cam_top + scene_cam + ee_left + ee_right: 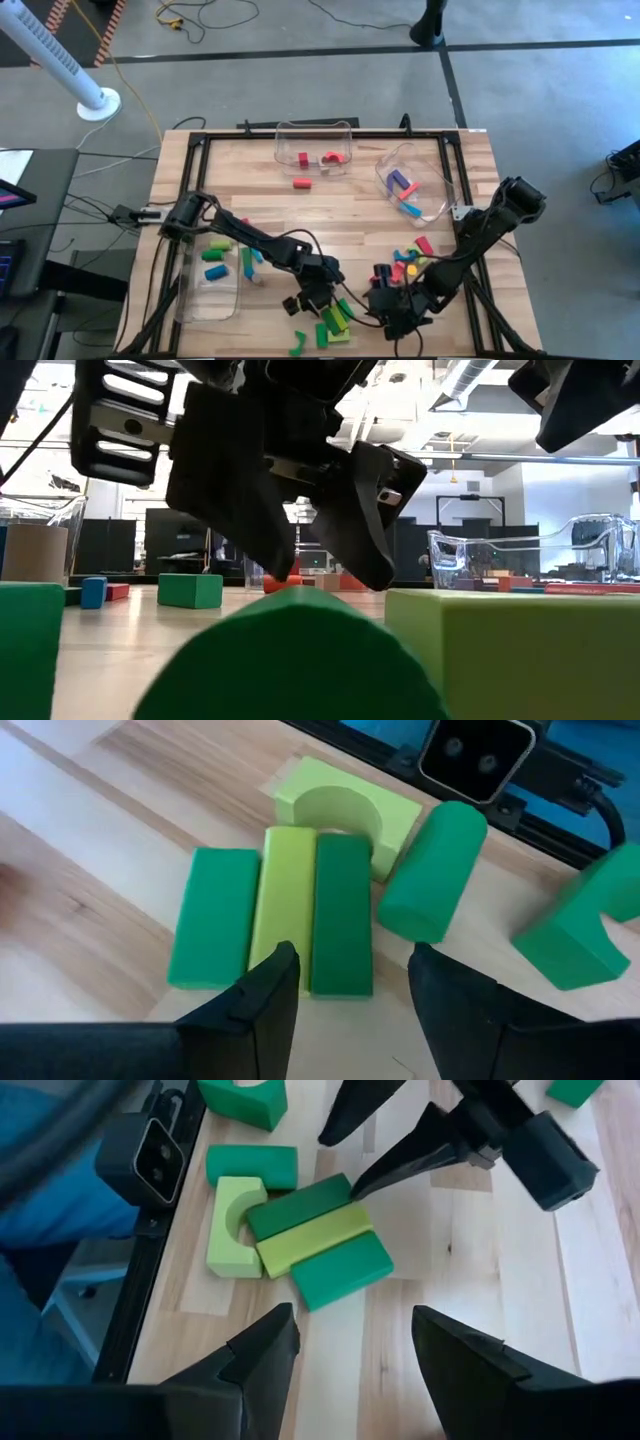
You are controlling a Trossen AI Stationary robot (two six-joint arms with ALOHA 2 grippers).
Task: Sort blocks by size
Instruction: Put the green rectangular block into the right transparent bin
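Observation:
Three bars lie side by side flat on the table near its front edge: green [212, 915], light green [285, 900] and dark green [342, 910]. A light green arch [345, 805] lies at their far ends, with a green cylinder [432, 870] and a green arch [585, 935] beside them. My left gripper [350, 985] is open just above the bars, one finger on each side of the dark green bar's near end; no touch shows. It also shows in the high view [312, 298]. My right gripper [350, 1350] is open and empty, close to the right of this group [335, 320].
A clear bin [210, 275] at the left holds green, yellow and blue blocks. Two clear bins at the back hold red blocks [315, 150] and purple, blue and pink blocks [412, 182]. A pile of mixed blocks [410, 258] lies at the right. The table's dark front rail [560, 795] is close by.

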